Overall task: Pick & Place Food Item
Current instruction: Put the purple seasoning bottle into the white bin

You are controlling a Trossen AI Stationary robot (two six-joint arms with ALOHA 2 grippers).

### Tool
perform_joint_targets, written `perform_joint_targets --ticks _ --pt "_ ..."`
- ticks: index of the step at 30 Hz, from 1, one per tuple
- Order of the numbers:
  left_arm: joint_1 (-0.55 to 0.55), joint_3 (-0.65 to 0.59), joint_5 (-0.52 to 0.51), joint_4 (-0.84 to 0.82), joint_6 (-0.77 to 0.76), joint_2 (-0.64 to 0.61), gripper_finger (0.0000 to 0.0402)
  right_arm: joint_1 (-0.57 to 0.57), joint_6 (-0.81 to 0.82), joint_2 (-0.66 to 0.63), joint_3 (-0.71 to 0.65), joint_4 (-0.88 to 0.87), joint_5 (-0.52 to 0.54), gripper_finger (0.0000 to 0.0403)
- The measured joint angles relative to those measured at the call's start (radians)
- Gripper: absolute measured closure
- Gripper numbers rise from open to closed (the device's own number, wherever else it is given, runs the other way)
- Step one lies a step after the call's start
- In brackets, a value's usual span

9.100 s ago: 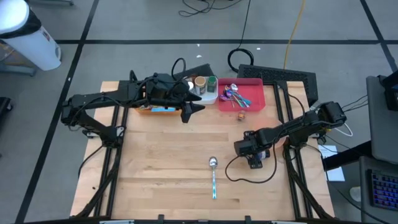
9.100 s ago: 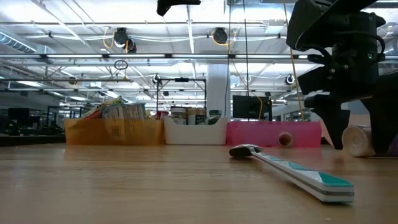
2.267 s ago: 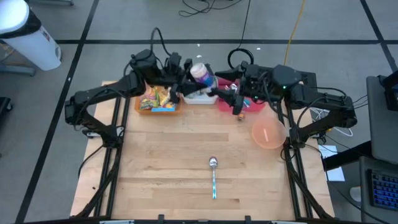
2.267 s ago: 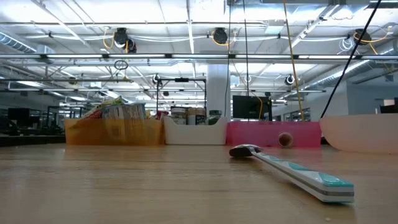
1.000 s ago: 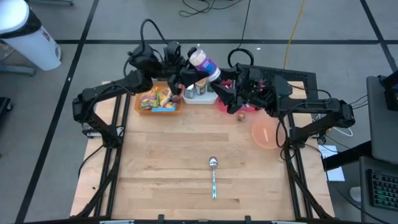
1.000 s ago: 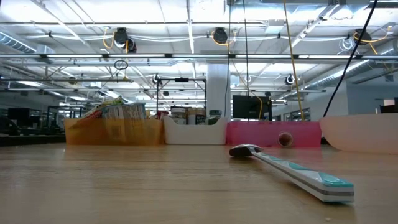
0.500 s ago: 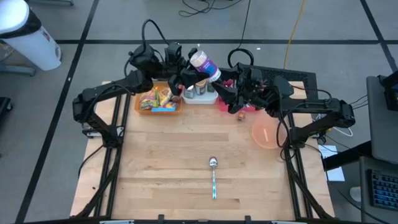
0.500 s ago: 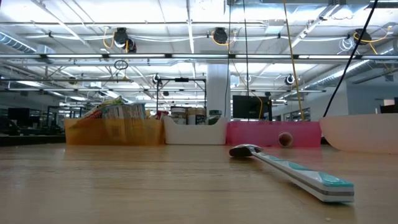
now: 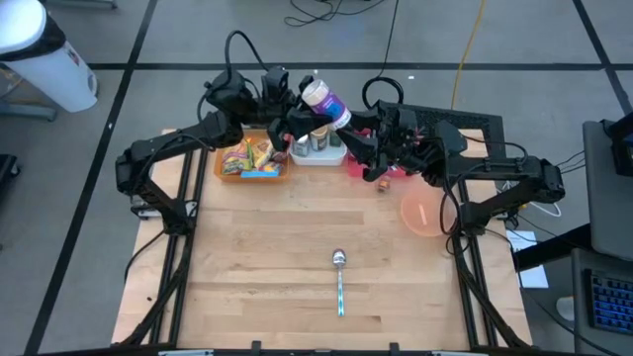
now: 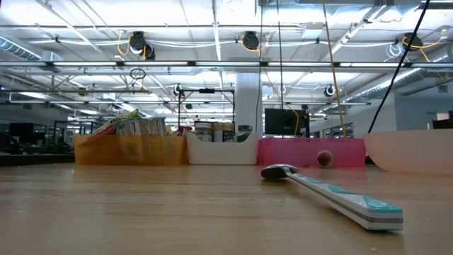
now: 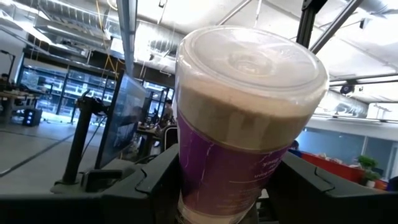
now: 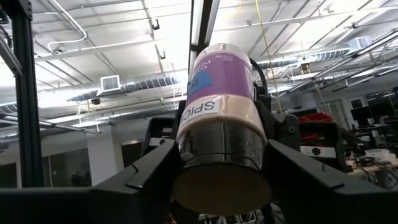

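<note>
Purple cup [image 9: 323,102] held aloft over the bench's [image 9: 277,257] twelve o'clock edge. Left gripper [image 9: 294,127] jaws clamp it toward its clear bottom end; right gripper [image 9: 358,144] jaws straddle its black-lidded end, grip uncertain.

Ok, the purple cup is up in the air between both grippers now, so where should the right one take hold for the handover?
Take the black lid end. The purple cup is tilted, its whitish bottom pointing up and to the robot's left, and the left gripper clamps its purple middle. The right gripper already straddles the black lid end from the opposite side; that is probably the only free part.
</note>
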Motion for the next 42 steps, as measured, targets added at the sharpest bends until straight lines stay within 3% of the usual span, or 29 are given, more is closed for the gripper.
perform_joint_targets --ticks 21,42 --pt "0.0 0.0 -0.002 0.001 0.01 0.0 0.0191 0.0 0.0 0.0 0.001 -0.006 0.001 0.0201" --pt "0.024 0.01 0.014 0.002 0.025 -0.003 0.0083 -0.002 -0.001 -0.009 0.001 -0.018 0.002 0.0202"
